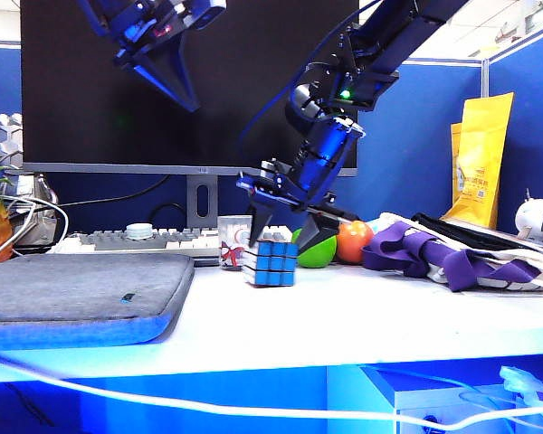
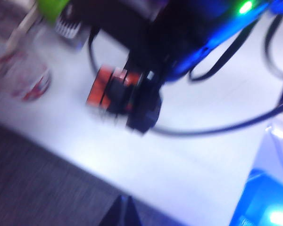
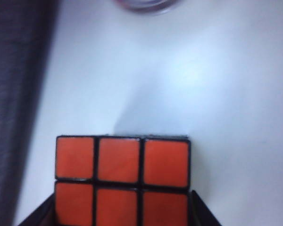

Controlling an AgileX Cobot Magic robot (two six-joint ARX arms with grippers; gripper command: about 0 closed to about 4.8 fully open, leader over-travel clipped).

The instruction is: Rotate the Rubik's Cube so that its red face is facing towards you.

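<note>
The right gripper [image 1: 273,237] reaches down over the small Rubik's Cube [image 1: 273,260] with black grid lines, which is held just off the white worktop [image 1: 344,312] near its back edge, just in front of the keyboard [image 1: 149,240]. Its dark fingers [image 1: 256,226] straddle the cube, one on each flank. In the right wrist view the finger tips [image 3: 37,214] sit at the cube's two lower corners, and they grip the cube. The red face [image 3: 122,181] of orange-red squares points up toward that camera; only two rows show, the rest is cut off. In the exterior view the side turned toward the camera is blue.

The left gripper [image 1: 188,98] hangs high above the back of the worktop, in front of the dark monitor [image 1: 118,81], its fingers clenched to a point and holding nothing.

The left wrist view is blurred: the cube [image 2: 104,89] shows as an orange-red smear partly hidden by the right arm's dark body. A clear printed glass [image 1: 233,240] stands just beside the cube, with a green ball [image 1: 319,253] and an orange fruit [image 1: 354,242] behind it.
</note>
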